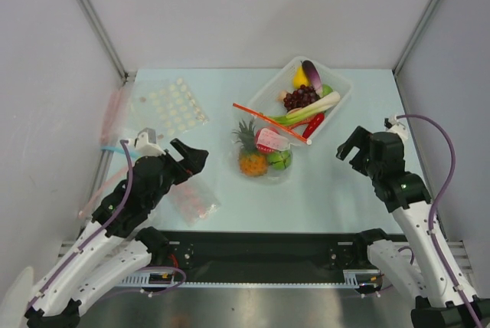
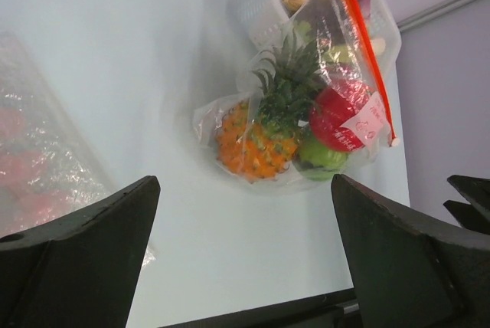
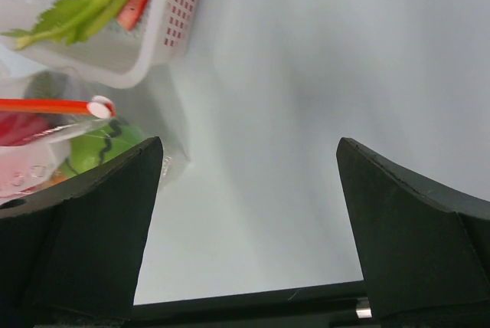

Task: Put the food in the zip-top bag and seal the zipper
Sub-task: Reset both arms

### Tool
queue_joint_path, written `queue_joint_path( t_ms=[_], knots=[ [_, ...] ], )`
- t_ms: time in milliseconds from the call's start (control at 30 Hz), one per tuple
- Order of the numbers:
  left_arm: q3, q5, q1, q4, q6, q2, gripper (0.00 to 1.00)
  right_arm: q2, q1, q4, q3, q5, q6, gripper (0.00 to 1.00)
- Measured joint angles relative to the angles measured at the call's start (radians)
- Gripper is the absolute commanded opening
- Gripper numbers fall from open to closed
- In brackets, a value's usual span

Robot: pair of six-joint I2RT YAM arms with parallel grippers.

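clear zip-top bag at the counter's middle holds pineapple, green fruit, red fruit; left tool and right tool both spread apart, empty.

Orange, diamond-scaled, on the pineapple, spiky green on its crown. Dark-striped green fruit, glossy red fruit. Thin orange-red zipper on the clear, colourless bag. Pale blue-green on the surface. White dots in rows on the sheet, pink-red dots in the packet.
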Motion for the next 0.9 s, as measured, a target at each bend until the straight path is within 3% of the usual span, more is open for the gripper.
queue_joint_path(
  t_ms=[367,900],
  knots=[
    [-0.024,0.014,0.000,-0.114,-0.032,0.017,1.00,-0.022,0.013,-0.011,-0.080,-0.004,0.010,1.00],
    [-0.024,0.013,0.000,-0.133,-0.034,0.004,1.00,-0.036,0.032,-0.011,-0.080,0.003,0.010,1.00]
  ],
)
